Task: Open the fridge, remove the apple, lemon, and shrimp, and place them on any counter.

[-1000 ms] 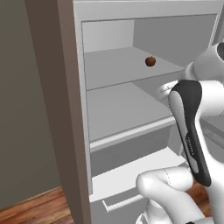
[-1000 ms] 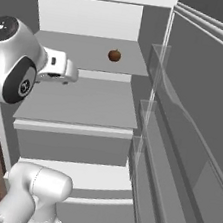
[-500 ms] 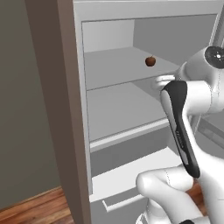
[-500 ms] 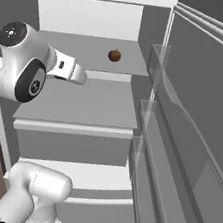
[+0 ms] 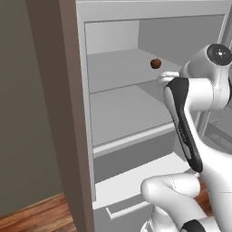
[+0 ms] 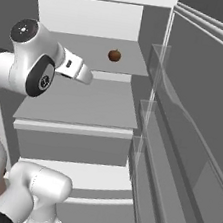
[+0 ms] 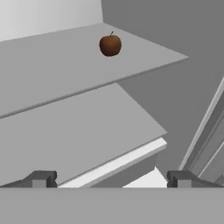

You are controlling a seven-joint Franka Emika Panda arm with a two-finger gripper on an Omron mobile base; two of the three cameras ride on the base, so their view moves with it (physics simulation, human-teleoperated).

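Arm raised since earlier, jaws spread empty, apple [image 7: 110,45] upright, stem up, on fridge [image 6: 81,53] shelf

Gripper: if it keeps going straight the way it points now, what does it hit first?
Probably the fridge's shelves, not the apple. The open gripper aims into the fridge below the apple's shelf; the apple sits higher, toward the back. Depth is hard to judge.

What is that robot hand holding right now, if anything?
Nothing. The gripper is open and empty, its fingertips spread wide, short of the apple, which sits alone on the fridge's upper shelf.
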